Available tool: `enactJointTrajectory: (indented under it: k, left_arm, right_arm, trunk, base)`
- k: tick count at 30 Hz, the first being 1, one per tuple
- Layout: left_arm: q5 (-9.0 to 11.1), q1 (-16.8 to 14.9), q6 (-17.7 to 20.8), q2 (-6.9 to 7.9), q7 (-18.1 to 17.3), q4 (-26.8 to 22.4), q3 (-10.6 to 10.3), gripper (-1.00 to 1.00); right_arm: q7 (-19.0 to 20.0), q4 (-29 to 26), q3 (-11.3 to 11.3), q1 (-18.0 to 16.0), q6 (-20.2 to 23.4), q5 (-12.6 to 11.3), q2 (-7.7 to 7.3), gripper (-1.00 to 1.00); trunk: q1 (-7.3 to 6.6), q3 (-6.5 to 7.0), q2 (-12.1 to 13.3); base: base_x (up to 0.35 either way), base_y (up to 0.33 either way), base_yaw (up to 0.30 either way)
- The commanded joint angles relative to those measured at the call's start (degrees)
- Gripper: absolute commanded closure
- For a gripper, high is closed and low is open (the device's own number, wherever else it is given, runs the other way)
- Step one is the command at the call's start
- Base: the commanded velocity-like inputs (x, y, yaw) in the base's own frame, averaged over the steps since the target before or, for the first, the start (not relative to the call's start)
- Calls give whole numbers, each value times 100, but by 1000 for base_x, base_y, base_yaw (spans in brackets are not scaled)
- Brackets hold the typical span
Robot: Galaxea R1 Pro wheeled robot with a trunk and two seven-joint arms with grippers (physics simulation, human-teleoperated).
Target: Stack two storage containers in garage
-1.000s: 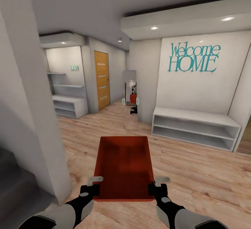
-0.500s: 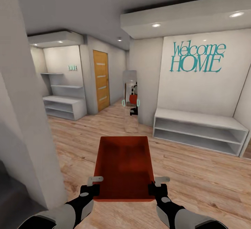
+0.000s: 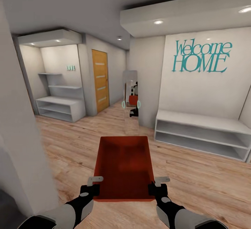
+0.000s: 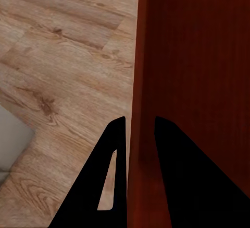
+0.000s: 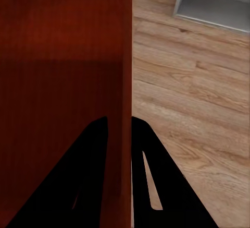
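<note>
Right now we carry one storage container (image 3: pixel 123 166) out in front of us, held between both arms above the wood plank floor (image 3: pixel 195 176), with its long axis running straight away from us toward the tall mirror (image 3: pixel 130 100). The left gripper (image 3: pixel 93 187) sits at the container's near left corner and the right gripper (image 3: pixel 156 187) at its near right corner, so both arms are equally near and the far end hangs unsupported toward the mirror.

At the left wrist, the fingers (image 4: pixel 115 150) straddle the container's left wall (image 4: pixel 139 82), one outside and one inside, closed down onto it. At the right wrist, the fingers (image 5: pixel 139 144) pinch the right wall (image 5: pixel 124 56) the same way. Both pairs are narrowed to the thickness of the wall and hold nothing else.

The container is open-topped and looks empty. We are in a hallway, not on garage concrete: a white shelf unit (image 3: pixel 198 133) stands to the right of the mirror under the teal lettering (image 3: pixel 200 57), and an orange door (image 3: pixel 100 80) stands to the mirror's left.

We judge that the coming move is a drive or turn, and the container's length ahead of us is what needs room, especially past the grey pillar (image 3: pixel 17 145) near our left side.
</note>
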Motion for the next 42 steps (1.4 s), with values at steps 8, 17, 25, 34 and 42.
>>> enactJointTrajectory:
  k: [8,17,25,34,42]
  left_arm:
    - [-15,-7,-301,3,47,-12,-4,100]
    - [-15,-7,-301,3,47,-12,-4,100]
    - [-7,-7,-301,26,47,-12,-2,100]
    - [-6,-7,-301,29,47,-12,0,100]
    - [-6,-7,-301,29,47,-12,0,100]
  right_arm:
    - [-8,20,-167,-4,-21,-112,-39,100]
    - [-5,20,-165,-4,-21,-112,-40,100]
    - [-4,20,-163,-4,-21,-112,-35,100]
    - [-1,20,-171,-4,-26,-112,-31,100]
    - [1,20,-172,-4,-30,-114,-31,100]
  trunk:
    - [4,-9,-6]
    - [4,-9,-6]
    - [4,-9,-6]
    - [4,-9,-6]
    - [4,-9,-6]
  base:
    - [321,0,0]
    - [321,0,0]
    - [321,0,0]
    - [321,0,0]
    - [321,0,0]
